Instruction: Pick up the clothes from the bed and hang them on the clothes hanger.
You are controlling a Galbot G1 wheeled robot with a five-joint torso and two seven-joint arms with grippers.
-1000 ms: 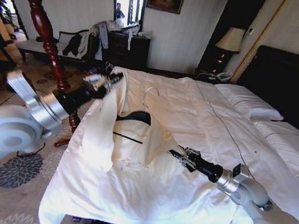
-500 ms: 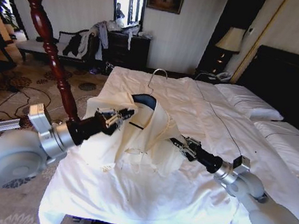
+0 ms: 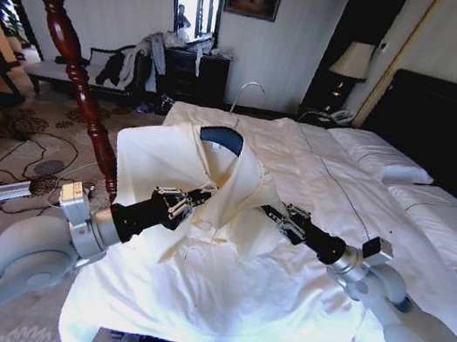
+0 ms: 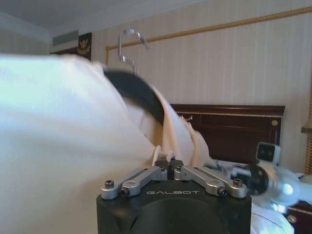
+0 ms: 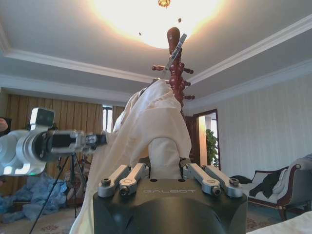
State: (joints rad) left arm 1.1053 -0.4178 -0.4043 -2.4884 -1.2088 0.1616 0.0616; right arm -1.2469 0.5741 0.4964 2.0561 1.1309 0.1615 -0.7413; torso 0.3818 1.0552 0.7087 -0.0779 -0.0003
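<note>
Observe the clothes (image 3: 209,181) draped over the clothes hanger (image 3: 222,137), raised above the bed (image 3: 301,263) near its foot. Your left gripper (image 3: 192,200) is clamped on the garment's front edge below the hanger. Your right gripper (image 3: 284,218) is pinched on fabric at the opposite edge.

Silver-grey arms end in black wrists marked GALBOT, with screwed silver fingers (image 4: 146,176).
</note>
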